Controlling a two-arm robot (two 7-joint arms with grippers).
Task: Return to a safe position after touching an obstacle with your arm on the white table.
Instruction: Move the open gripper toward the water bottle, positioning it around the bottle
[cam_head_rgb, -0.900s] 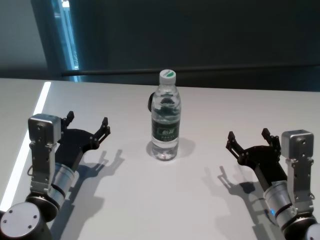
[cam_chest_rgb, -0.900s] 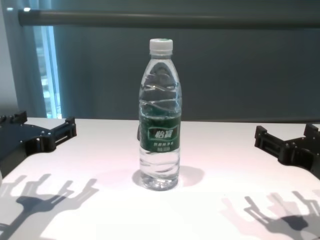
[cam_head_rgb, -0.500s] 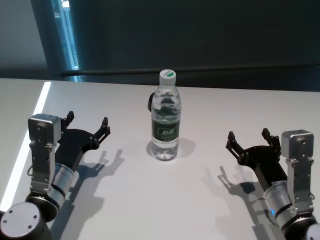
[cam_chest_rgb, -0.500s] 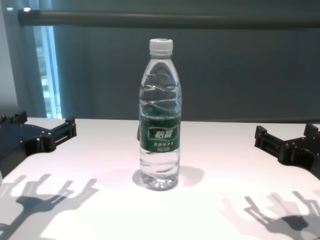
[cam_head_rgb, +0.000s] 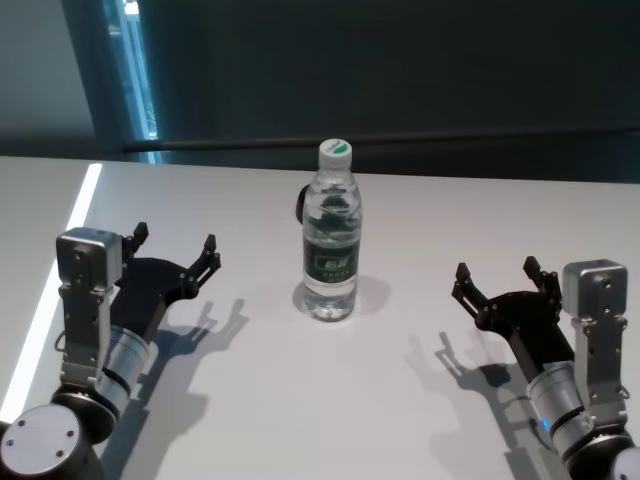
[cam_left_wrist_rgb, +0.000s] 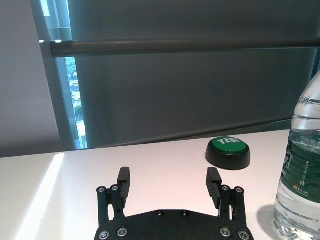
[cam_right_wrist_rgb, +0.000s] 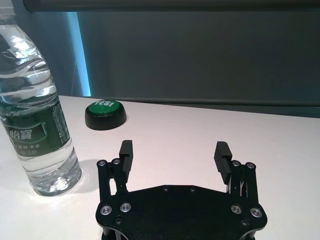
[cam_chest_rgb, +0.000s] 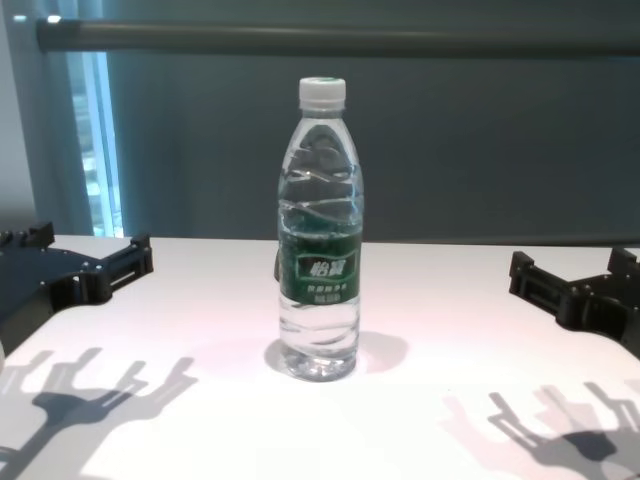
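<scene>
The obstacle, a clear water bottle (cam_head_rgb: 331, 245) with a white cap and dark green label, stands upright in the middle of the white table (cam_head_rgb: 300, 400). It also shows in the chest view (cam_chest_rgb: 320, 250), the left wrist view (cam_left_wrist_rgb: 300, 165) and the right wrist view (cam_right_wrist_rgb: 37, 115). My left gripper (cam_head_rgb: 175, 248) is open and empty, well to the bottle's left, not touching it. My right gripper (cam_head_rgb: 497, 280) is open and empty, well to the bottle's right. Both also show in the chest view, the left (cam_chest_rgb: 85, 258) and the right (cam_chest_rgb: 575, 275).
A black button with a green top marked YES (cam_left_wrist_rgb: 228, 151) sits on the table just behind the bottle; it also shows in the right wrist view (cam_right_wrist_rgb: 105, 114). A dark wall with a rail (cam_chest_rgb: 340, 38) runs behind the table's far edge.
</scene>
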